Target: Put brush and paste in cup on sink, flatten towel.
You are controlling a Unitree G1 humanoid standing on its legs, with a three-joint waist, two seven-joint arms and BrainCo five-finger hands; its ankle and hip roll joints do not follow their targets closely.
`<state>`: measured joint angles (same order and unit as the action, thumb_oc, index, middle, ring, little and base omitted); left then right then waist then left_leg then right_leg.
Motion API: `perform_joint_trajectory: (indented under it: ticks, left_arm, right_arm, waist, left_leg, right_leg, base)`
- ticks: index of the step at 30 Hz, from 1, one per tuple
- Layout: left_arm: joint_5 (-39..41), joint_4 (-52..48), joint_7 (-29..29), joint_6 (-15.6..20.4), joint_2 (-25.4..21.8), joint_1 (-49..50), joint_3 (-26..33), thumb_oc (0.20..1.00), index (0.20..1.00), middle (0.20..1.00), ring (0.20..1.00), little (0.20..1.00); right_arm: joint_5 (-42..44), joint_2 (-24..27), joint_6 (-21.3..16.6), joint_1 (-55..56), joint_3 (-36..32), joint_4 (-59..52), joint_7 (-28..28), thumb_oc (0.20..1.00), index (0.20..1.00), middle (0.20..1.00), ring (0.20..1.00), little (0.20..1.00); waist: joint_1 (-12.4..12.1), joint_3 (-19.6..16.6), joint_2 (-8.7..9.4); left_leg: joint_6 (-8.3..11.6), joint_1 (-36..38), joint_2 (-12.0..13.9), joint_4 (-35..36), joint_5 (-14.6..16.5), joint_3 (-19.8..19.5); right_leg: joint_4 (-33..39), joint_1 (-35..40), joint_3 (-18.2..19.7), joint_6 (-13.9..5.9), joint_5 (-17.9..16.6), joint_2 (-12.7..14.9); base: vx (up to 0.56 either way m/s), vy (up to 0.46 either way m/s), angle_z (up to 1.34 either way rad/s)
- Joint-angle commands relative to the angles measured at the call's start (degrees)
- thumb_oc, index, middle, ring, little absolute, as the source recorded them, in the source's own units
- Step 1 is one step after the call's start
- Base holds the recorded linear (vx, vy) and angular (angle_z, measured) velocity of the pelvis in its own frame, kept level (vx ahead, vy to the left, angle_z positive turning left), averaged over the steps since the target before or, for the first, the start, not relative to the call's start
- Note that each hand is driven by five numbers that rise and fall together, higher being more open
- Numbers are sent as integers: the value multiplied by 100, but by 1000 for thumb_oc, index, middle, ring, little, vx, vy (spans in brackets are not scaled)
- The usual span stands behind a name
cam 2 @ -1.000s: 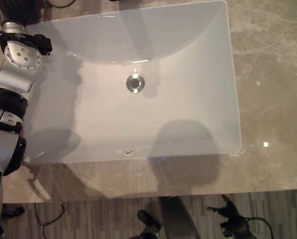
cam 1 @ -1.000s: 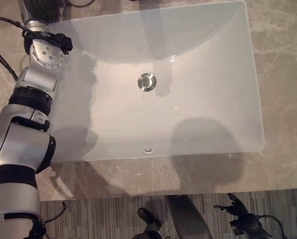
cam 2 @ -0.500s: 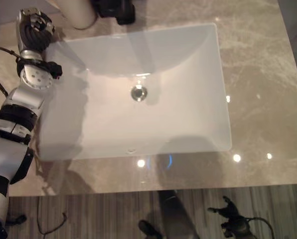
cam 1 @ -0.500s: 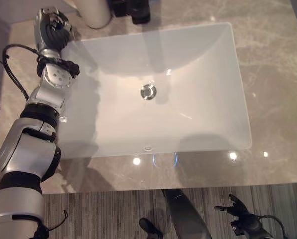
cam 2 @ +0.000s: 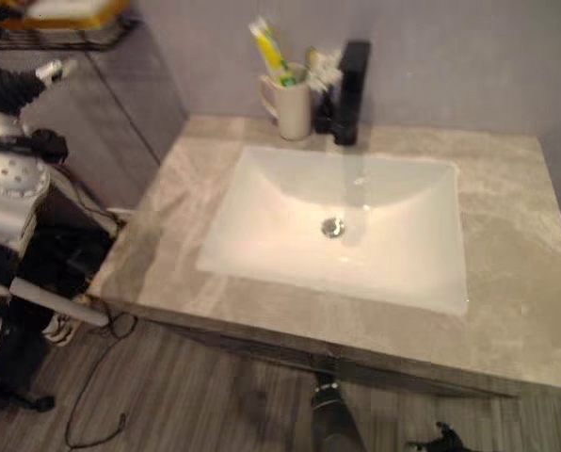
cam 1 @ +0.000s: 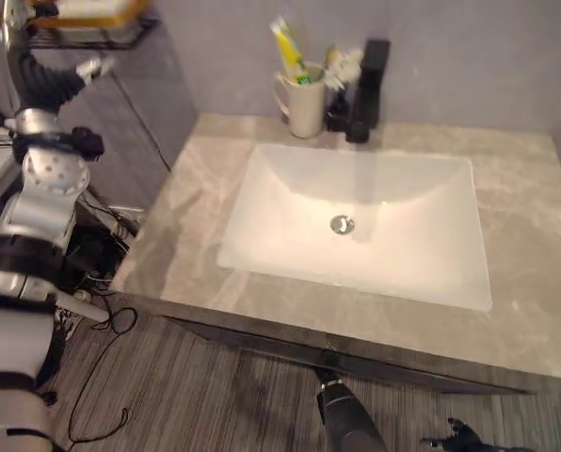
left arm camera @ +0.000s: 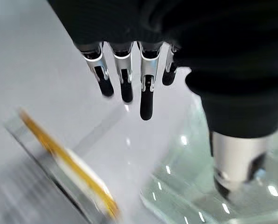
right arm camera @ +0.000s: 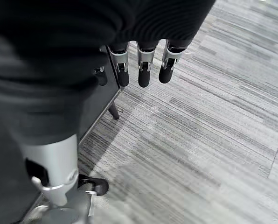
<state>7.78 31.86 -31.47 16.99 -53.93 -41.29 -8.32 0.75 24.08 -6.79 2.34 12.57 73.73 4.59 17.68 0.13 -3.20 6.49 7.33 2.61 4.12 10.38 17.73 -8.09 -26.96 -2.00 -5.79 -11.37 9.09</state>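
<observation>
You are looking down on a marbled grey-beige stone countertop (cam 1: 525, 245), polished and veined, with a white rectangular sink (cam 1: 262, 235) sunk into it; the basin is smooth and glossy with rounded corners, and a small round metal drain (cam 1: 341, 224) sits at its middle. At the back edge stands a tall, square-sectioned matte black faucet (cam 1: 373, 80).

Just beside the faucet, on the counter behind the sink, stands the cup (cam 1: 306, 108): a plain cream mug, cylindrical, with a handle on its left. The paste (cam 1: 288, 52), a flattened yellow-and-white tube with a green band near the cup's rim, stands upright in it and leans slightly left. The brush (cam 1: 335, 64) pokes out of the cup beside the tube, pale and too blurred to tell more.

Your left hand (left arm camera: 129, 70) is raised at the far left, well apart from the sink, near a dark wire shelf (cam 1: 92, 33) that carries something pale with a yellow-orange edge (cam 1: 102, 11). Its wrist view shows the silver, dark-tipped fingers hanging straight and relaxed, holding nothing.

Your right hand (right arm camera: 141, 65) hangs low over the grey wood-grain plank floor (right arm camera: 213, 130), fingers likewise loose and unclenched, with nothing in them.
</observation>
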Motion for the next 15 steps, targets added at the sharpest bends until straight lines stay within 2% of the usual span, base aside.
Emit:
perform_joint_trajectory:
  ticks: [1,4,6,9,11,12,13,15]
  left_arm:
    - [-624,-470,85,-86,-65,1460,1406,1000,1000,1000,1000,1000]
    - [-963,-641,388,-304,151,2346,1780,1000,1000,1000,1000,1000]
    - [-1193,-756,731,-516,458,3204,2079,1000,1000,1000,1000,1000]
    - [-1308,-392,1190,-694,1056,3966,1996,1000,1000,1000,1000,1000]
    - [-1450,0,1695,-920,1364,4329,1744,1000,1000,1000,1000,1000]
    - [-1533,253,1831,-908,1520,4432,1580,1000,1000,1000,1000,1000]
    - [-1408,1008,2036,-1018,1847,4536,1425,1000,1000,1000,1000,1000]
    - [-1586,1760,2298,-1123,2089,4561,1030,1000,1000,1000,1000,1000]
  right_arm:
    - [-148,-86,36,105,-158,36,-96,1000,1000,1000,1000,1000]
    - [-90,-176,31,171,-320,1,-107,1000,1000,1000,1000,1000]
    - [-45,-290,64,212,-487,12,-115,1000,1000,1000,1000,1000]
    - [-155,-397,125,239,-536,-64,-167,1000,1000,1000,1000,1000]
    - [-262,-386,139,275,-466,-156,-219,1000,1000,1000,1000,1000]
    - [-346,-392,159,310,-423,-149,-252,1000,1000,1000,1000,1000]
    - [-411,-399,143,352,-352,-162,-286,1000,1000,1000,1000,1000]
    - [-390,-421,147,370,-337,-154,-305,1000,1000,1000,1000,1000]
  waist:
    - [74,222,322]
    - [12,366,470]
    - [-37,507,568]
    - [-71,742,645]
    - [-106,873,589]
    - [-108,871,556]
    - [-184,835,490]
    - [-283,744,417]
  left_leg:
    - [-415,723,-528,-375,340,-371]
    - [-510,782,-620,-384,335,-432]
    - [-589,858,-733,-301,236,-433]
    - [-623,916,-796,-85,18,-374]
    - [-691,815,-791,-24,-157,-337]
    - [-723,689,-796,8,-297,-284]
    - [-776,488,-733,62,-479,-190]
    - [-802,236,-627,72,-637,-34]
  right_leg:
    - [1227,442,225,-801,-1469,501]
    - [1194,587,175,-850,-1595,612]
    - [1120,670,48,-867,-1673,735]
    - [794,673,-108,-880,-1775,768]
    - [197,710,-272,-733,-1273,580]
    - [-206,720,-389,-588,-890,395]
    - [-827,808,-609,-397,-316,62]
    - [-1332,986,-871,-221,239,-169]
  base:
    - [-183,272,23]
    - [-121,154,32]
    - [-162,226,5]
    - [-183,216,0]
    - [-281,242,-3]
    - [-360,261,-20]
    - [-340,193,-46]
    - [-235,75,-46]
